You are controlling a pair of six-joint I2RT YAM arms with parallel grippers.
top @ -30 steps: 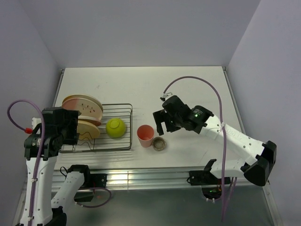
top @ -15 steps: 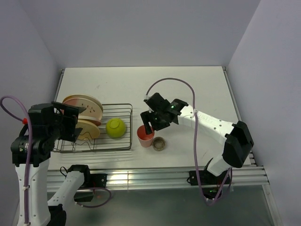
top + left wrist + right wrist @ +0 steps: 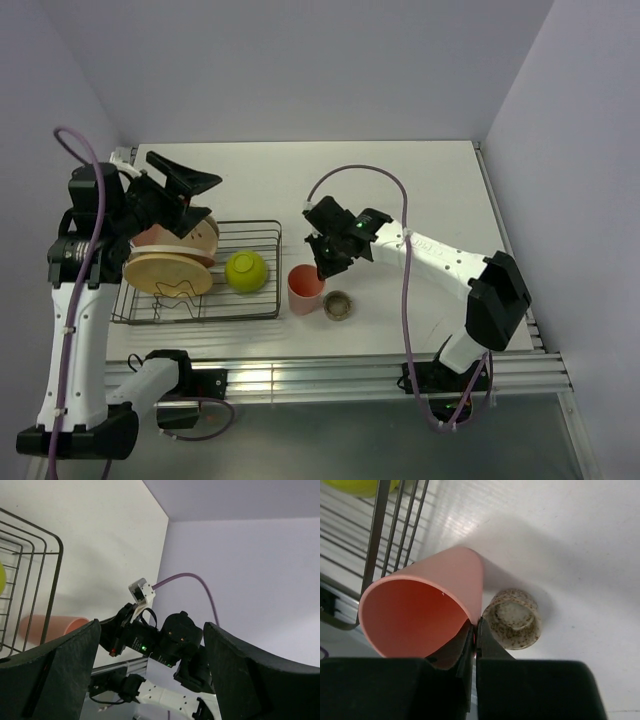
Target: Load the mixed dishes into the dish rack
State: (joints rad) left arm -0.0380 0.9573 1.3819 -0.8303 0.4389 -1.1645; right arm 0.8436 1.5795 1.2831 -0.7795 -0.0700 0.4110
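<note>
Top view: the right gripper [image 3: 320,267] has closed onto the pink cup [image 3: 305,290], just right of the dish rack [image 3: 250,223]. The left gripper [image 3: 205,195] has risen, spread wide.
Left wrist: nothing held (cup beyond).
Right wrist: its fingers [image 3: 492,647] pinch the cup's wall, so racking it likely follows.

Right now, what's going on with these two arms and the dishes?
The right gripper is clamped on the rim of the pink cup, just right of the dish rack. The tiny speckled cup sits on the table beside it. The left gripper is open and empty, raised over the rack's left end. The rack holds plates at its left end and a yellow-green bowl.
</note>
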